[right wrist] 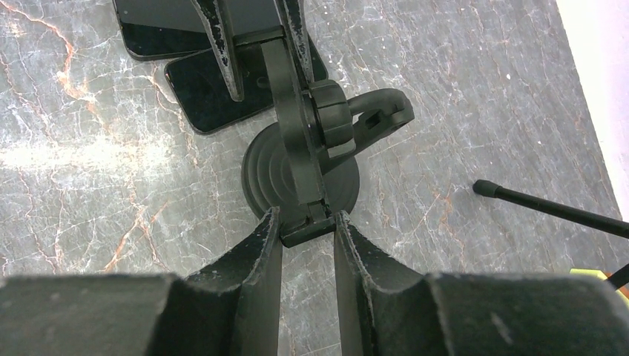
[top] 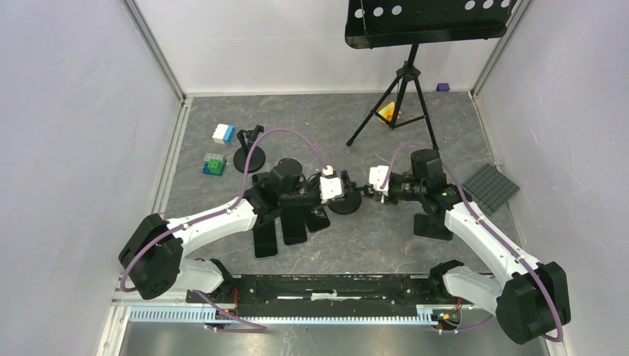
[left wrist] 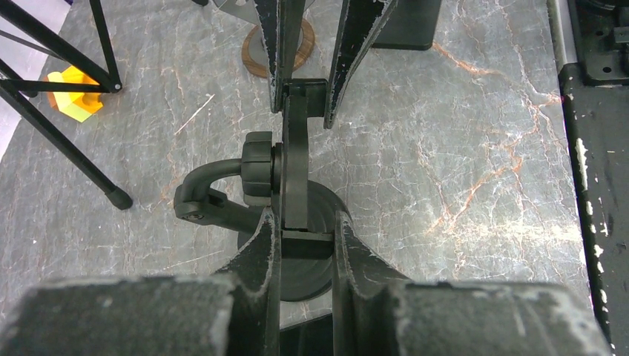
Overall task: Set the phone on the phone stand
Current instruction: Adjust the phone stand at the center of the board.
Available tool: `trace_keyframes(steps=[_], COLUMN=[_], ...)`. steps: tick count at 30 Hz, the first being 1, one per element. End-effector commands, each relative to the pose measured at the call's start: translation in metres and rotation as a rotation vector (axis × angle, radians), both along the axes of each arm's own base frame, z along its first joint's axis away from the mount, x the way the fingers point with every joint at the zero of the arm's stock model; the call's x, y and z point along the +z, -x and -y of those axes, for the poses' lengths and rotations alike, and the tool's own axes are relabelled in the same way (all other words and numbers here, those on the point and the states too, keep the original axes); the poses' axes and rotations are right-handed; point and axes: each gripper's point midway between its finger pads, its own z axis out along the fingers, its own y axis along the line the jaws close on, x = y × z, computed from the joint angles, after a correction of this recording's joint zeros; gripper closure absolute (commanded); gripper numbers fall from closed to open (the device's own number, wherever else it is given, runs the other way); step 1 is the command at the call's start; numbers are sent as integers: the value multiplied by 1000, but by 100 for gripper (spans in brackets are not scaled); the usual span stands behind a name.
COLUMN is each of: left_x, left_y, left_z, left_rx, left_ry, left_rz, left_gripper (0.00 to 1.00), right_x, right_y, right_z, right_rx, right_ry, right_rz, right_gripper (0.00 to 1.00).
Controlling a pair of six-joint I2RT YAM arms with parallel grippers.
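Two robot arms are meeting over the middle of the desk [top: 386, 248], both working on the phone stand [top: 345, 203] and neither carrying a phone. The left end effector [left wrist: 305, 222] is standing nearly closed, its fingers pressing on the near end of the stand's cradle [left wrist: 294, 159]. The right end effector [right wrist: 305, 219] is doing the same at the opposite end, its fingers a little wider apart. The cradle is lying as a narrow bar stretched between the two grips, above the stand's round base [right wrist: 259, 174].

The phones are waiting flat on the desk, screens up, fanned side by side just to the left of the stand. The closest phone [top: 320, 220] is touching or nearly touching the base, a second [top: 294, 226] is lying beside it, and a third [top: 265, 241] is lying farthest out. Their long axes are running roughly from the arms' side toward the back wall, across the line of the cradle.

The left arm is reaching directly over the phones and is plainly the nearer one. In all likelihood it is going to have to let go of the cradle and pull back toward its own side to pick one up.
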Motion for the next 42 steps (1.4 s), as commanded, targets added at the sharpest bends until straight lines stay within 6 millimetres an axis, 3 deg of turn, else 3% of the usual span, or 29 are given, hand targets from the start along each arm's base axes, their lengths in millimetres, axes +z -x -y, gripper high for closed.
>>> trace_keyframes(steps=[1,7,15,19,24,27,29,32,37,42], left_x=[3,6,8,1,-30,-48,-58,-73,-82,-91], left_y=[-31,-35,-35,-30,-30,-34,-34,-33,-51,-64], left_z=[-26,-21,-15,-18,-45,-66,-76,-82,-92,-102], left_rx=[152,153,133,105,141,186,210,247,383,472], left_ry=[-29,-32,-39,-83,-244,-349,-397,-431,-427,-399], left_rz=[-16,-44,-71,-75,-134,-208,-289,-399,-509,-616], left_gripper=[98,77,58,41,21,16,3,0,0,0], right_x=[-33,-26,-17,-11,0,5,5,4,2,12], right_y=[-5,-1,-2,-1,-3,-4,-4,-5,-9,-14], right_z=[48,41,37,32,27,25,22,20,19,16], right_rx=[-165,-163,-215,-217,-225,-226,-220,-218,-244,-253], right_ry=[167,123,78,59,32,23,18,17,29,22], right_rz=[-69,-96,-104,-107,-99,-100,-101,-103,-120,-110], right_gripper=[100,100,100,100,100,100,100,100,100,77])
